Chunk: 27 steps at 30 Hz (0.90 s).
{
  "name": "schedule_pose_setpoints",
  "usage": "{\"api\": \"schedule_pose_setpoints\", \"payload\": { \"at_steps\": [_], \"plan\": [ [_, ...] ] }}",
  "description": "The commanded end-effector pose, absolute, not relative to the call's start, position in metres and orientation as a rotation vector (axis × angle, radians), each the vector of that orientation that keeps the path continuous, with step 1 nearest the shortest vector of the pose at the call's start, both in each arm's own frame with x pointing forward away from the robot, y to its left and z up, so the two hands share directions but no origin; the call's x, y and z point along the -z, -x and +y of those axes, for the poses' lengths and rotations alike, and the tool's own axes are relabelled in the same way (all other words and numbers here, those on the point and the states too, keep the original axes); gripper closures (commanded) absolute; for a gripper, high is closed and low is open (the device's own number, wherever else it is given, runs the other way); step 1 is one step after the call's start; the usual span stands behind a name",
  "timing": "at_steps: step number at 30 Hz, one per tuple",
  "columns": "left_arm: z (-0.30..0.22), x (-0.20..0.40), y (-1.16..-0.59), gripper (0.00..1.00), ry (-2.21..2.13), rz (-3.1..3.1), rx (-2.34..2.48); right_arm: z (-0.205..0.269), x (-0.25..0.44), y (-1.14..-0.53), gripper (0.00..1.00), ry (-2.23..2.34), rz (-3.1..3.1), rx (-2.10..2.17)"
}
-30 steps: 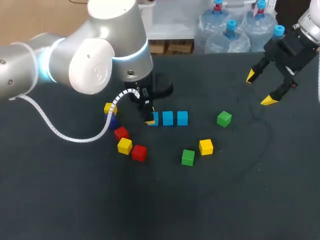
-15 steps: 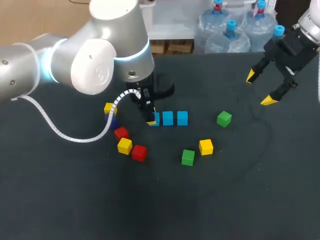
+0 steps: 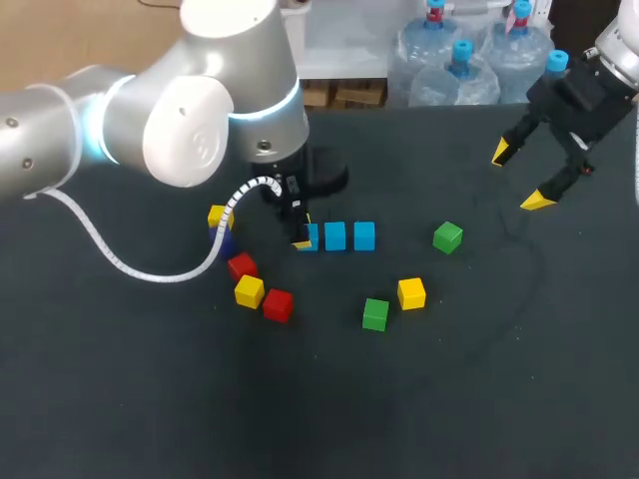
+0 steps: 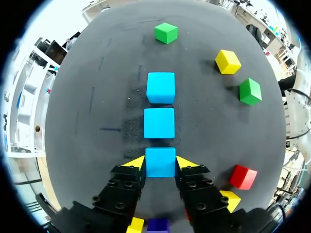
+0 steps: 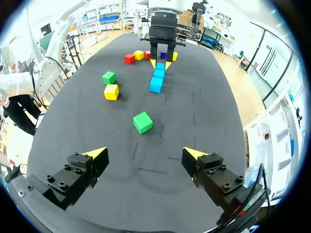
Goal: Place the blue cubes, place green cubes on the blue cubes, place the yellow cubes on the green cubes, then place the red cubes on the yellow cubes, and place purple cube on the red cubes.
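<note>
Blue cube (image 4: 160, 162), clamped in left tool (image 4: 160, 163)

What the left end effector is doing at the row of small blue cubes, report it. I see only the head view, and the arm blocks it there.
Observer: The left end effector is shut on the nearest small blue cube, with one yellow-tipped finger against each side.
Operator: Now find me the purple one.
Observer: The small purple cube lies behind the fingers, under the end effector, beside a small yellow cube.
</note>
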<state>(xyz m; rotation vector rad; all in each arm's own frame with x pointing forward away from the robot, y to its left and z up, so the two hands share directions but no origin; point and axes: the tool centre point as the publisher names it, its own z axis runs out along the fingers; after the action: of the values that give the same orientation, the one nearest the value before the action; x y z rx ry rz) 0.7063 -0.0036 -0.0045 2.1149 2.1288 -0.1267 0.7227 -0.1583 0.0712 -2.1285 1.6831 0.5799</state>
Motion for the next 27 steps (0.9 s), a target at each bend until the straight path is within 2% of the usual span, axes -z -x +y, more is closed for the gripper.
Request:
{"api": "schedule_pose_setpoints", "payload": {
  "at_steps": [1, 3, 5, 8, 11, 15, 16, 27],
  "plan": [
    [-0.005, 0.005, -0.709, 0.82, -2.125, 2.128, 0.132, -0.158, -0.071, -0.723, 0.00, 2.128, 1.682, -0.581],
    [-0.004, 0.005, -0.709, 0.76, -2.125, 2.128, 0.131, -0.158, -0.071, -0.723, 0.00, 2.128, 1.682, -0.581],
    [-0.004, 0.005, -0.709, 0.56, -2.124, 2.133, 0.130, -0.158, -0.071, -0.723, 0.00, 2.128, 1.682, -0.581],
    [-0.003, 0.006, -0.709, 0.48, -2.123, 2.138, 0.129, -0.158, -0.071, -0.723, 0.00, 2.128, 1.682, -0.581],
    [-0.003, 0.006, -0.708, 0.05, -2.125, 2.140, 0.129, -0.158, -0.071, -0.723, 0.00, 2.128, 1.682, -0.581],
    [-0.002, 0.005, -0.708, 0.05, -2.121, 2.139, 0.131, -0.158, -0.071, -0.723, 0.00, 2.128, 1.682, -0.581],
    [-0.002, 0.004, -0.708, 0.00, -2.121, 2.139, 0.131, -0.158, -0.071, -0.723, 0.00, 2.128, 1.682, -0.581],
    [-0.004, -0.039, -0.689, 0.00, -2.088, 2.124, 0.135, -0.158, -0.071, -0.723, 0.00, 2.128, 1.682, -0.581]
  ]
}}
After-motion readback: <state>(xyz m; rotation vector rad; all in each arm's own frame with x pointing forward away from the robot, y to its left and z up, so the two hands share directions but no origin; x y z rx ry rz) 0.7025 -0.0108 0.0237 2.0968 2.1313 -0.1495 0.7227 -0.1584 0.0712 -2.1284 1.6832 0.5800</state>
